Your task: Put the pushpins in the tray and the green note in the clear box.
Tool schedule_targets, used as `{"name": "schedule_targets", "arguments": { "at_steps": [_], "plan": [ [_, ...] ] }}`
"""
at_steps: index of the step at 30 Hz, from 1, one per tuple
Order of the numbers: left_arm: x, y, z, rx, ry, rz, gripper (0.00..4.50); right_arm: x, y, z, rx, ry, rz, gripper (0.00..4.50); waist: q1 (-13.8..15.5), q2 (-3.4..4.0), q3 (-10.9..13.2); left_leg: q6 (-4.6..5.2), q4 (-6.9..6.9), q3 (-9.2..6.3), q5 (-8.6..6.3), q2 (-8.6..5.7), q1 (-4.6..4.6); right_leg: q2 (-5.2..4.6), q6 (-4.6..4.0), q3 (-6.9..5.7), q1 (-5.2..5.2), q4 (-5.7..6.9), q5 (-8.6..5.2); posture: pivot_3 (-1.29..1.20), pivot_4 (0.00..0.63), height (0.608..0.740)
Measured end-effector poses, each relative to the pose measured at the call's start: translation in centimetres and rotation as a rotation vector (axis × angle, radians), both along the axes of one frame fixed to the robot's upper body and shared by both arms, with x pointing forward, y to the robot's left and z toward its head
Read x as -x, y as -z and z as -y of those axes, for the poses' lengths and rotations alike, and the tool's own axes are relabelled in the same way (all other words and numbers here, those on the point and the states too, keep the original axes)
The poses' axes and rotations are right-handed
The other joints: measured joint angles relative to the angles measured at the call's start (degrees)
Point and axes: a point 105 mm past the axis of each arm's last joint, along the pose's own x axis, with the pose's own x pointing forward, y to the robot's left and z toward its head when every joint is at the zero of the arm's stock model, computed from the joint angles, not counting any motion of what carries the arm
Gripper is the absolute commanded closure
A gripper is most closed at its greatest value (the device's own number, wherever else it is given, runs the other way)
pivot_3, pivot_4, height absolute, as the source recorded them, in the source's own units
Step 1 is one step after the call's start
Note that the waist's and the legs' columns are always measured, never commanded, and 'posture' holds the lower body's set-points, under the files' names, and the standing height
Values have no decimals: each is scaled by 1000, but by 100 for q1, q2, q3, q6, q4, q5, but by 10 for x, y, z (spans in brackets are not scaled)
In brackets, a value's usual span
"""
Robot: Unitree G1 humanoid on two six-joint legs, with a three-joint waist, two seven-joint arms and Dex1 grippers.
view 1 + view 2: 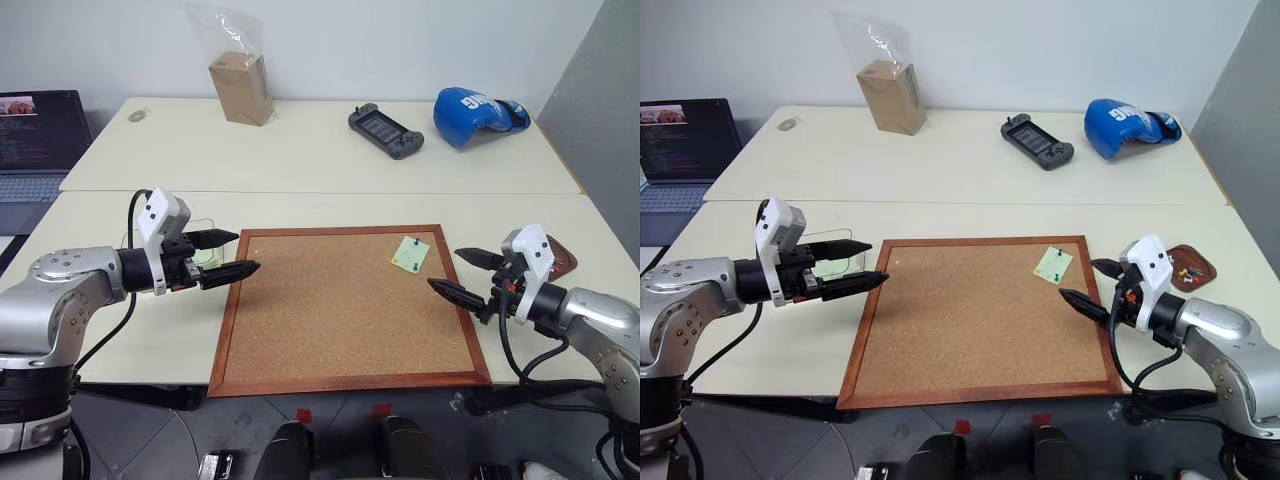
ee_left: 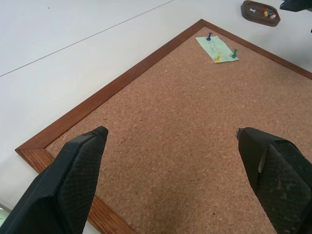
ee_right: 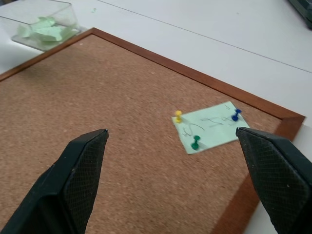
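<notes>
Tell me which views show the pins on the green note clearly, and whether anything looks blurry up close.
Right wrist view: the pushpins on the green note stand out in yellow, green and blue; the near fingers look soft. Left wrist view: pins smaller but distinct. Head views: the pins are mere dots.

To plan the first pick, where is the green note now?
In the head views the green note lies pinned on the cork board, near its far right corner, ahead of the right gripper and left of the tray.

Cork board (image 1: 345, 310); laptop (image 1: 35, 140); blue glove (image 1: 475, 114); controller (image 1: 385, 130).
</notes>
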Motion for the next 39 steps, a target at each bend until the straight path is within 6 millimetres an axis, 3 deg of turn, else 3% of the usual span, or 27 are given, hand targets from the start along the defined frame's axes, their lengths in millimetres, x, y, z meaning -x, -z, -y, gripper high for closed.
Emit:
{"name": "schedule_targets", "arguments": {
  "at_steps": [20, 24, 36, 39],
  "plan": [
    [-6, 0, 9, 17, -7, 17, 0, -2, -1, 2, 3, 9, 28, 39, 2, 0, 0, 0, 4, 1, 0, 4, -2, 0, 0, 0, 0, 2, 0, 0, 150, 740],
    [-12, 2, 24, 63, 4, 56, 639, -7, 1, 3, -2, 28, 44, 0, 7, 0, 0, -1, 10, 1, 0, 3, -2, 0, 1, 2, 1, 3, 1, 0, 150, 740],
    [-18, 40, 99, 85, 162, 123, 2941, -34, 21, -12, -22, 99, 70, 0, 1, 0, -1, -1, 25, 7, 1, -9, -5, 0, 9, 9, 1, 7, 7, 0, 150, 740],
    [-21, 51, 108, 61, 180, 120, 3564, -45, 25, -11, -9, 132, 75, 0, -3, 0, -1, -1, 25, 8, 1, -11, -3, 3, 9, 8, 0, 9, 8, 0, 150, 740]
  ]
}}
